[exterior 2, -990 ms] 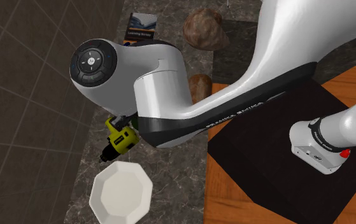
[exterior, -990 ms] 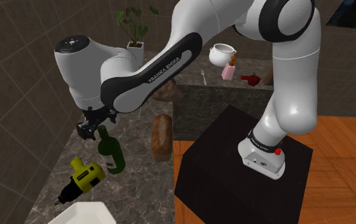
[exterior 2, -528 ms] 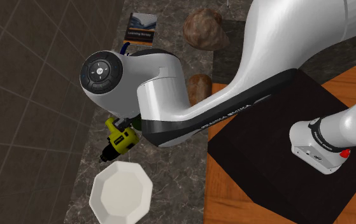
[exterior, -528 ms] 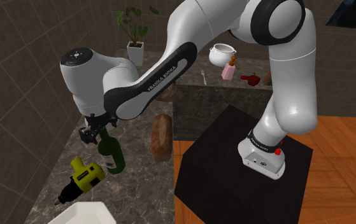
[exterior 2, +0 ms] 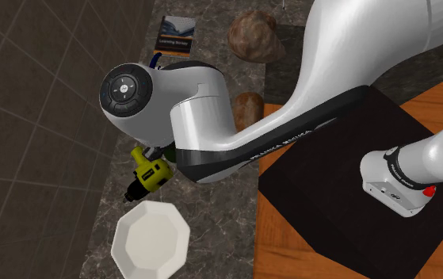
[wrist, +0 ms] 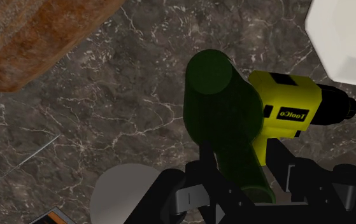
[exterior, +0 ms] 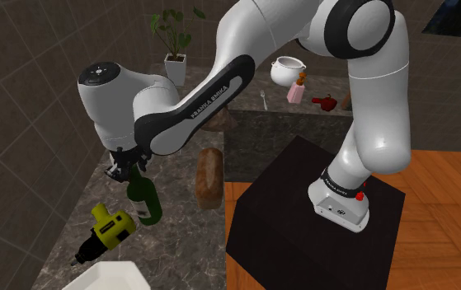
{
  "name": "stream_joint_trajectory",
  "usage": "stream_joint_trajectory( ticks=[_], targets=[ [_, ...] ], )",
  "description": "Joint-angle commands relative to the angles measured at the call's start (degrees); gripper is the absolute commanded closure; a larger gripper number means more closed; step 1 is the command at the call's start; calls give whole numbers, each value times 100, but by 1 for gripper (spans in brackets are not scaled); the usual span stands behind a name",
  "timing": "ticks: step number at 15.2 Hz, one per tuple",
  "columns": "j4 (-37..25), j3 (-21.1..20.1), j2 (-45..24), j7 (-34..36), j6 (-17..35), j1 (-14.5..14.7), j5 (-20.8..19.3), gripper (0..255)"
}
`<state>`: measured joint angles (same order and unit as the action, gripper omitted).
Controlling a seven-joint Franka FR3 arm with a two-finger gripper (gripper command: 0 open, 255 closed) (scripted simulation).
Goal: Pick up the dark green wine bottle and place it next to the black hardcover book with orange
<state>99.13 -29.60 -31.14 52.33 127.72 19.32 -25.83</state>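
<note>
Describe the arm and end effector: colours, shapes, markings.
White rounded arm with dark joints; a black forearm band reads FRANKA EMIKA; a red button sits near the base. The end effector is all black, with two blocky fingers.

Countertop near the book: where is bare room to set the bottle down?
The countertop is bare between the book and the round brown loaf. It is crowded around the dark green wine bottle: yellow drill beside it, white bowl just past that.
</note>
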Motion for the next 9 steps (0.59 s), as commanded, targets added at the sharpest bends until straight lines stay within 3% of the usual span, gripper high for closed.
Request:
stream_joint_trajectory(
  ticks=[1, 9],
  targets=[
    [1, 0, 0, 0, 0, 0, 0, 255],
    [-34, -38, 81, -45, -106, -23, 60, 255]
  ],
)
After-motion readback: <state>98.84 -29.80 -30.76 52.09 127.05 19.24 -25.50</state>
